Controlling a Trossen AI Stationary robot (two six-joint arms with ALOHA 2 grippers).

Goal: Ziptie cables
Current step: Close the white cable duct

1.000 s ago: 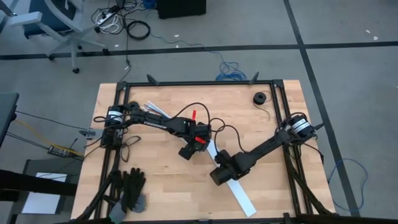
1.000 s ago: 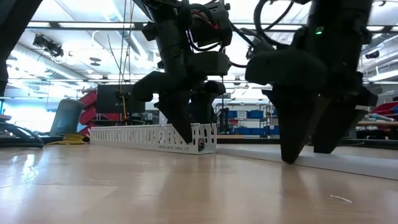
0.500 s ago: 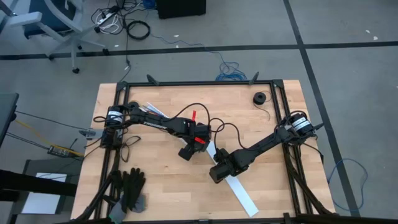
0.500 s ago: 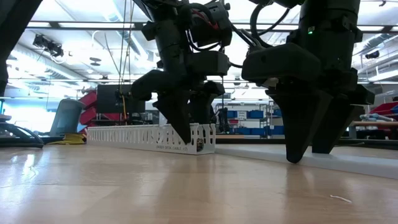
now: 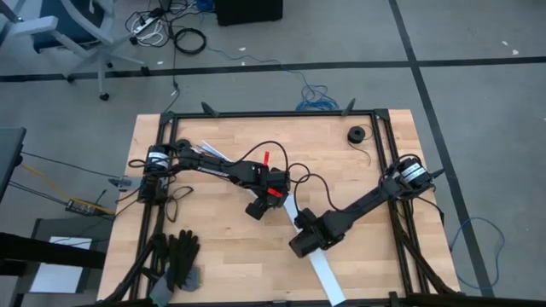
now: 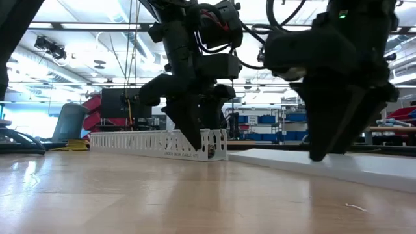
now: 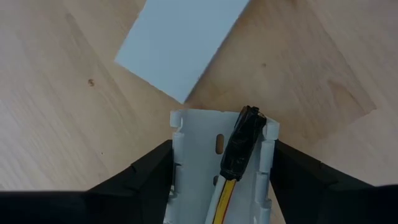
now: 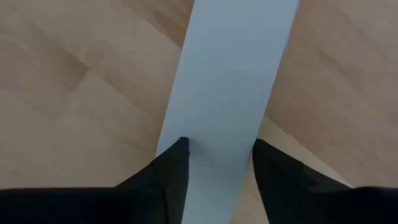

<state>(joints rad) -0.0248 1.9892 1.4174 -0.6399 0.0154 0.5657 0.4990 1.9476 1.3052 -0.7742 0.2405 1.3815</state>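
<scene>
High view: wooden table [image 5: 222,256] seen from straight above. Left gripper [image 5: 258,207] near the middle, at one end of the white slotted channel [image 5: 210,151], mostly hidden under the left arm. Right gripper [image 5: 304,242] just beside it toward the near edge, over the flat white strip [image 5: 326,278], the strip running diagonally toward the near edge. Black gloves [image 5: 175,257] at the near left corner, a dark spool [image 5: 355,134] at the far right (well apart from both arms).

Low view: left gripper [image 6: 198,140] with tips down at the channel's [image 6: 133,143] end; right gripper [image 6: 331,153] with tips down on the white strip [image 6: 325,165].

Left wrist view: left fingers [image 7: 149,177] apart, one on each outer side of the channel [image 7: 194,155], clamped across its walls. Cables [image 7: 222,194] lying inside the channel, yellow and white strands ending in a small dark plug [image 7: 244,142] near the open end. White strip's [image 7: 180,43] end just beyond.

Right wrist view: right fingers [image 8: 168,171] apart, both resting on top of the strip [image 8: 233,81], neither edge gripped.
</scene>
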